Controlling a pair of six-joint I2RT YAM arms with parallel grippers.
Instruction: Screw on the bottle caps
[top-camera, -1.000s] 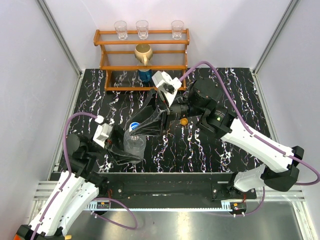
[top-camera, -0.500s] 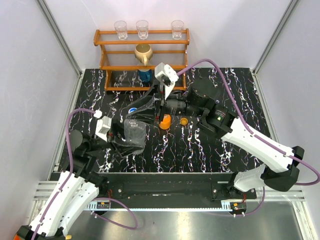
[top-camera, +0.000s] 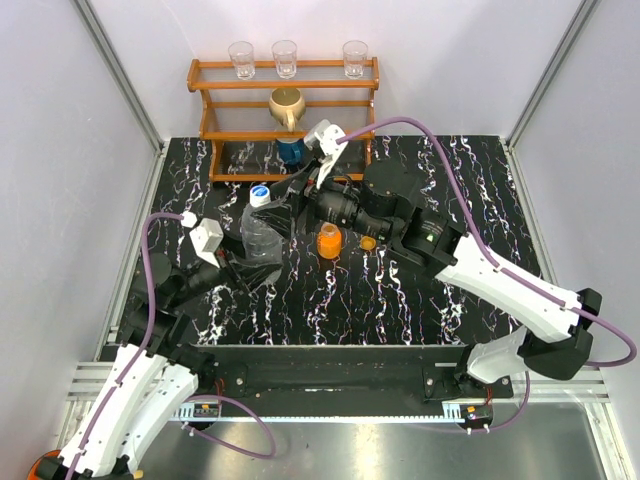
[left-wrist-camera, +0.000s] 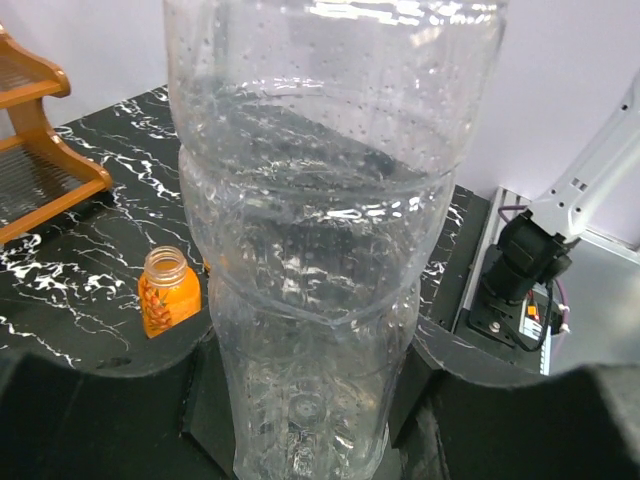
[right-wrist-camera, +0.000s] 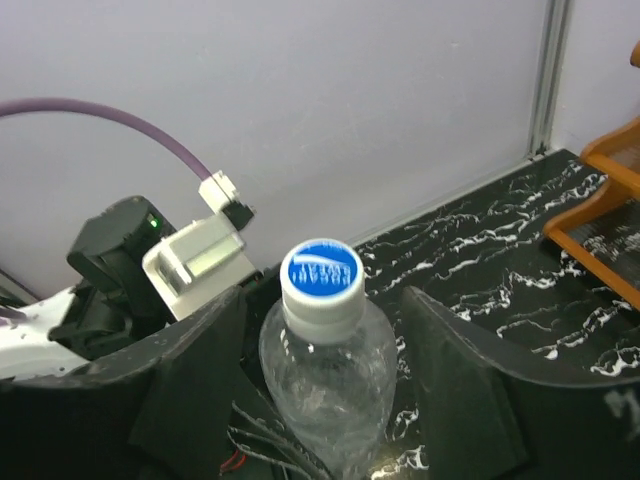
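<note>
Kim: Since a second ago the bottle (top-camera: 262, 235) has swung toward the far left, its white cap (top-camera: 260, 192) with it. The right arm has pulled back, so the orange bottle (top-camera: 329, 241) now shows. The right tool (right-wrist-camera: 322, 305) was clamped then. Now its jaws stand apart, one on each side of the white cap, and neither touches it.

Ray: And the left tool (left-wrist-camera: 310, 400)?

Kim: Closed on the bottle's lower body, holding it tilted. I cannot tell whether the base rests on the counter (top-camera: 400, 300).

Ray: So the cap sits on the neck. Is it tight?

Kim: Can't say, because the threads are under the cap's skirt. I'd judge this a release between twists, or after the last one.

Ray: How would you do it well?

Kim: Keep the left grip firm but gentle, so the thin bottle neither spins nor crumples. Centre the right tool on the cap, close squarely on its rim, and turn about the neck's axis with no sideways pull. After that comes the orange cap (top-camera: 368, 242), lying on the counter just right of the orange bottle, whose mouth is bare.

Ray: What else is unclear?

Kim: From above, the right tool's dark fingers merge with the arm and the counter. The left wrist view cuts off the bottle's top and bottom, and the bottle hides much of the left tool. The orange cap is too small to tell which way up it lies.
</note>
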